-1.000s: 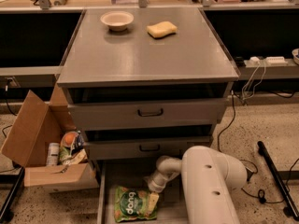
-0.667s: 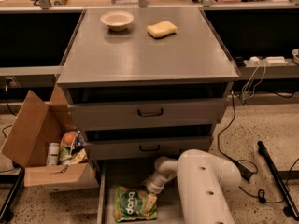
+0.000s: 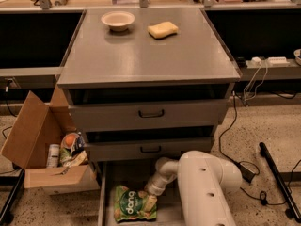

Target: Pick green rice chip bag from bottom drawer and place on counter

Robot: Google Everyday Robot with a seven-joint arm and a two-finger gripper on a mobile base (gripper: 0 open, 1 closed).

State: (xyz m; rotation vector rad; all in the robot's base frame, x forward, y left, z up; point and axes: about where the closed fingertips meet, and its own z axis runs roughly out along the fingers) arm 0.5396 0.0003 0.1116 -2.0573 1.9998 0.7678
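The green rice chip bag [image 3: 132, 204] lies flat on the floor of the pulled-out bottom drawer [image 3: 128, 174], near its front left. My white arm [image 3: 203, 187] reaches down into the drawer from the right. My gripper [image 3: 150, 197] is at the bag's upper right corner, touching or just above it. The gray counter [image 3: 150, 55] tops the cabinet above, and both upper drawers are partly open.
A pale bowl [image 3: 117, 20] and a yellow sponge [image 3: 162, 29] sit at the back of the counter. An open cardboard box [image 3: 41, 147] with packets and a can stands on the floor left of the drawer. Cables [image 3: 244, 93] and a black bar [image 3: 278, 180] lie to the right.
The arm's bulky link has shifted slightly left and lower in view. The gripper stays at the bag's right edge and the bag has shifted slightly up and left in view.
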